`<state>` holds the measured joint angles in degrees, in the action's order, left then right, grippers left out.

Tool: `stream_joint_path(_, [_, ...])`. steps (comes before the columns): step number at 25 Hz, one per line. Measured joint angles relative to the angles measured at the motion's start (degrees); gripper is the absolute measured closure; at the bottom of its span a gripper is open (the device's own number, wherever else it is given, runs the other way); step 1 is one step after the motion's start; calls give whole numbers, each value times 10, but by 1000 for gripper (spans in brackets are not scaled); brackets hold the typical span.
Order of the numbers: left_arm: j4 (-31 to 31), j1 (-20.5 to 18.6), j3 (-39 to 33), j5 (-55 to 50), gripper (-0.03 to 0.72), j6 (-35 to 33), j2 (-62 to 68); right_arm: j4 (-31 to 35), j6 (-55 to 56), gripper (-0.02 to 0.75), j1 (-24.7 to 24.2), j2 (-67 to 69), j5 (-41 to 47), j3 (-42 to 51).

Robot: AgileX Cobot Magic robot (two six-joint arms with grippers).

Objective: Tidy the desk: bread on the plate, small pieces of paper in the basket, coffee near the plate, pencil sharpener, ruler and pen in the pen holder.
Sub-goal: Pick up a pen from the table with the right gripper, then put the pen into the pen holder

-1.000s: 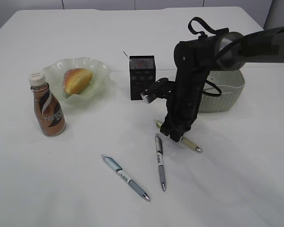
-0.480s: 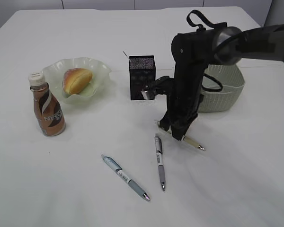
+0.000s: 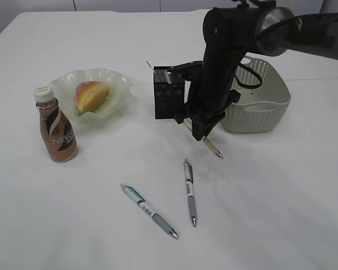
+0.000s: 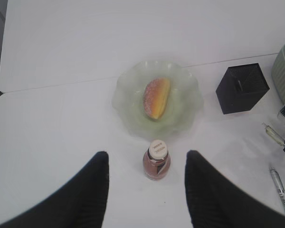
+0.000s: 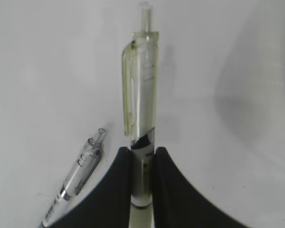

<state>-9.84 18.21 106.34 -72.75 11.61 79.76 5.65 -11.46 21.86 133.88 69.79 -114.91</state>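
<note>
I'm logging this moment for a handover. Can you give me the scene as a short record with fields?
right gripper: jaws shut on a clear pen, lifted off the table
left gripper: jaws open, empty, above the bottle
bread: on the plate
bottle: upright beside the plate
pen holder: just left of the held pen
basket: behind the right arm
loose pens: two, blue and grey

Clear pen [image 5: 141, 118] tilted, clamped between fingers [image 5: 118, 190], beside black holder [image 3: 169, 92].
</note>
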Motion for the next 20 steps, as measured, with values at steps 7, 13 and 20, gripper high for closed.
stream_joint_path(7, [1,0,0,0,316,0,0,6,25,659,0,-35,2,0])
stream_joint_path(13, [4,0,0,0,316,0,0,6,39,659,0,-63,3,0])
stream_joint_path(20, [6,0,0,0,316,0,0,2,40,659,0,-107,-14,13])
